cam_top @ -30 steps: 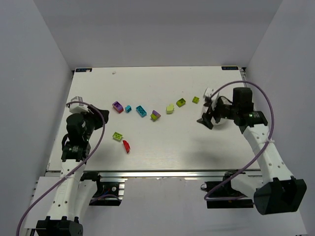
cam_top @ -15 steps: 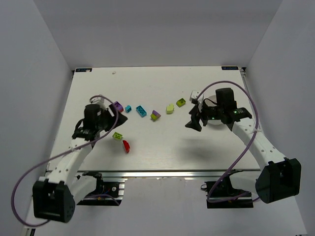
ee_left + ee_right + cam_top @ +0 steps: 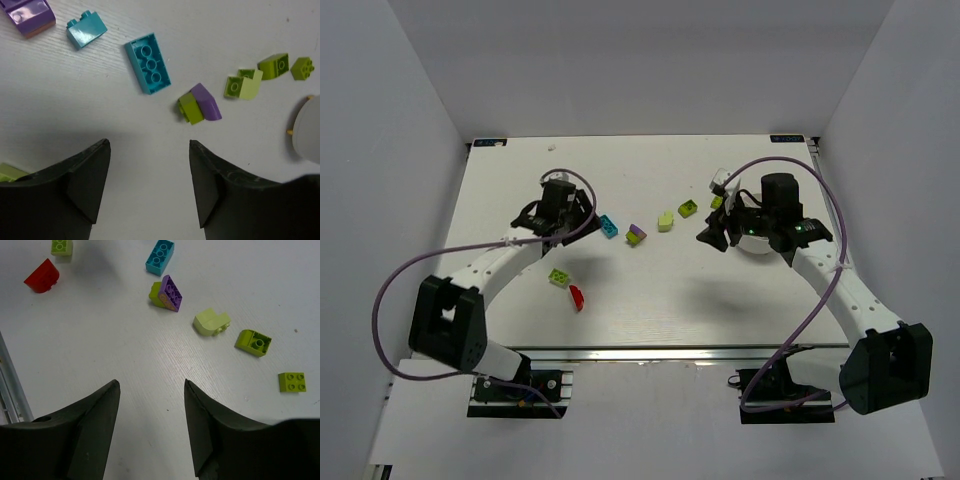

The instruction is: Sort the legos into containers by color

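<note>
Several legos lie in a row across the table: a cyan brick, a purple-and-lime brick and lime bricks. A lime brick and a red brick lie nearer. My left gripper is open and empty above bare table, just short of the cyan brick. A purple brick and a small cyan brick lie beyond it. My right gripper is open and empty, facing the purple-and-lime brick. The white bowl is mostly hidden under the right arm.
The bowl's edge shows at the right of the left wrist view. In the right wrist view the red brick lies far left and a flat lime brick far right. The table's metal front rail runs along the near edge.
My left arm has swung down and right from the table's left side, now over the purple and small cyan bricks. My right gripper has moved left, off the bowl. No brick has moved.
</note>
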Tool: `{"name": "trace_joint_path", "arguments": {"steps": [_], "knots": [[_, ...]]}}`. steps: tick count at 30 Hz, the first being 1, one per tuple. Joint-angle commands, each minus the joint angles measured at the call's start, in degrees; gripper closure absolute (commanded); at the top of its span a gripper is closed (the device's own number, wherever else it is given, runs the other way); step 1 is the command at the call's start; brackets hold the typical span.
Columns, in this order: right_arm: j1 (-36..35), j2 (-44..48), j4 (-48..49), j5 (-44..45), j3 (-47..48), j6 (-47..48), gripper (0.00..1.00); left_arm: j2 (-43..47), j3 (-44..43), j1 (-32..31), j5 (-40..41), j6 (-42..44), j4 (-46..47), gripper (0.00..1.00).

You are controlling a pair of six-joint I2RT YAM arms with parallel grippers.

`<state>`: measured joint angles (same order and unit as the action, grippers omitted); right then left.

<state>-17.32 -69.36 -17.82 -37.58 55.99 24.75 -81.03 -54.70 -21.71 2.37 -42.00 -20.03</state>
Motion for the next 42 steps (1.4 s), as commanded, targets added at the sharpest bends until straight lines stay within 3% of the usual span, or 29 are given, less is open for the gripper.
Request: {"name": "trace_joint_path", "arguments": {"steps": [1, 11, 18, 30, 39, 40, 42], "knots": [[0.18, 1.07, 3.5, 0.67, 0.17, -1.9, 0.4, -8.04, -10.12, -1.3, 5.35, -0.8, -3.42, 0.26], [2.03, 0.19, 2.97, 1.37, 1.23, -1.55, 0.35, -28.45, -32.11, -4.04, 14.06, -2.47, -14.94, 0.19], [2.82, 0.28, 3.23, 1.46, 0.88, -1.64, 0.34, -36.54, -40.64, -4.56, 16.34, -3.0, -21.43, 0.2], [3.87, -0.33, 3.76, 1.64, 1.23, -1.99, 0.33, -41.22, -42.42, -4.56, 17.14, -4.14, -23.47, 0.24], [4.66, 0.02, 3.67, 1.46, 1.14, -1.99, 0.33, -45.0, -45.41, -4.56, 18.11, -3.79, -23.47, 0.38], [4.67, 0.28, 3.59, 1.46, 1.23, -1.99, 0.33, -45.09, -45.58, -4.56, 18.19, -3.79, -23.47, 0.41], [4.84, 0.54, 3.5, 1.46, 1.14, -1.99, 0.33, -45.09, -46.28, -4.56, 18.46, -3.71, -23.74, 0.59]]}}
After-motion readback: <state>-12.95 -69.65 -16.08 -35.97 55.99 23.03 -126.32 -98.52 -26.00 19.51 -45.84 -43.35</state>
